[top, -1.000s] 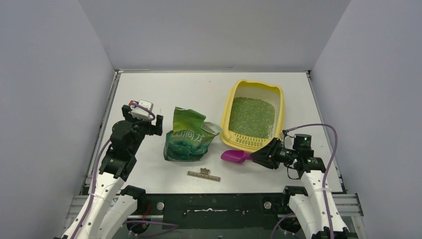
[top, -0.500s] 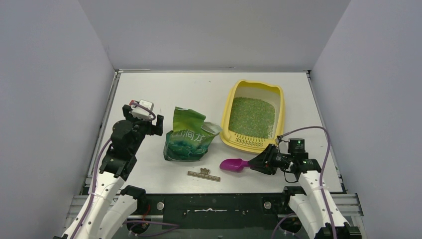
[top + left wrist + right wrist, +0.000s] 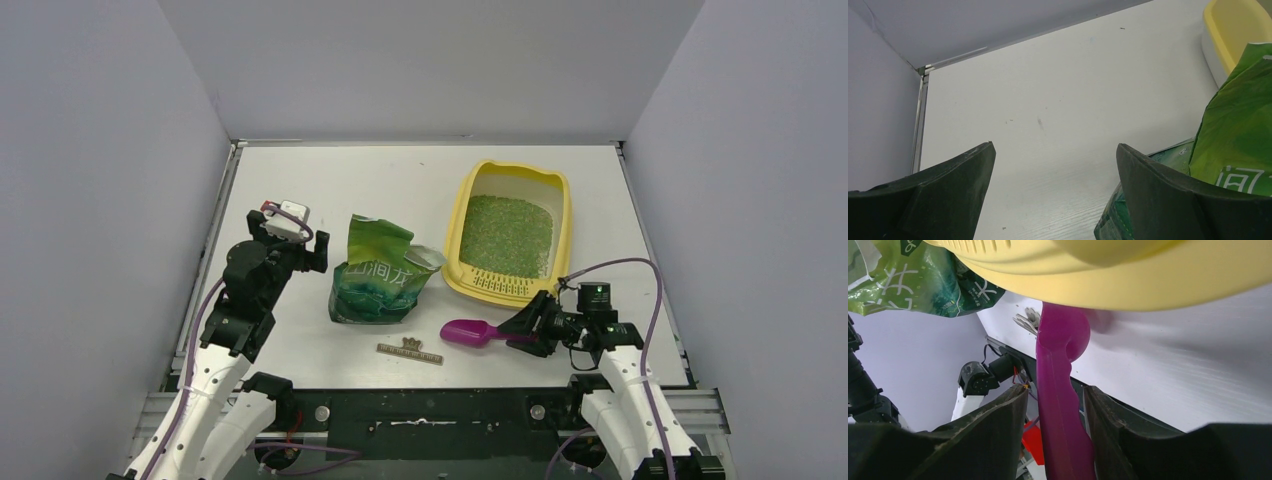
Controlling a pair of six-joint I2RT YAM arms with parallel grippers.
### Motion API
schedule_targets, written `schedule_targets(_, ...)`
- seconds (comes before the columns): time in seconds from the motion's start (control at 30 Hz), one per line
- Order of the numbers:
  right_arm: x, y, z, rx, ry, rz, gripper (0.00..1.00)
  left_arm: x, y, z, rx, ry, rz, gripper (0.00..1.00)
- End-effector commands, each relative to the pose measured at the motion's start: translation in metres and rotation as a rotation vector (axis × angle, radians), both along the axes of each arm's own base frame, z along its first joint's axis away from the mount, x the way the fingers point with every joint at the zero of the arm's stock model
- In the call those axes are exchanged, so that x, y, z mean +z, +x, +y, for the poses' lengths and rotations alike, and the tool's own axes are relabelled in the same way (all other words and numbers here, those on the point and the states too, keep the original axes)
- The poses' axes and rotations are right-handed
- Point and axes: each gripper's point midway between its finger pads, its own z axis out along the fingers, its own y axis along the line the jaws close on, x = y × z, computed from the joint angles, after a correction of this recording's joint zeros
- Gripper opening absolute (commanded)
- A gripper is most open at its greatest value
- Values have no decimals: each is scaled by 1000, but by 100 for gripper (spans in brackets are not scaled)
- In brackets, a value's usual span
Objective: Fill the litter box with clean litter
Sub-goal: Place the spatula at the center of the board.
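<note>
Right fingers point(image 3: 993, 440) stand slightly apart either side of the scoop point(image 3: 1060, 390) handle — not pinching it, I judge — and the scoop lies on the bench point(image 3: 330, 190) by the grated end of the litter box point(image 3: 458, 225). I should widen fully, then back straight off so the smooth magenta plastic isn't dragged. My left fingers point(image 3: 938, 195) gape empty beside the glossy, crinkled bag point(image 3: 380, 280). Grainy green litter point(image 3: 505, 235) covers the rounded yellow box's floor.

What I have on the table point(image 3: 330, 190):
The litter box point(image 3: 517, 170) sits right of centre, the clean litter point(image 3: 505, 235) in it; the bag point(image 3: 380, 275) lies to its left, the scoop point(image 3: 467, 332) just below it.
</note>
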Motion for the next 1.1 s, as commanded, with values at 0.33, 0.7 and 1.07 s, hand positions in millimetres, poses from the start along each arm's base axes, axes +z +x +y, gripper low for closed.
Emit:
schedule_targets(0.33, -3, 6, -11, -47, -94, -5, 60, 34, 2, -1, -3, -30, -90, 90)
schedule_targets(0.7, -12, 5, -40, -82, -310, 46, 68, 33, 2, -1, -3, -30, -87, 90)
schedule_targets(1.07, -3, 5, -60, -113, -437, 41, 72, 32, 4, -1, -5, -29, -81, 90)
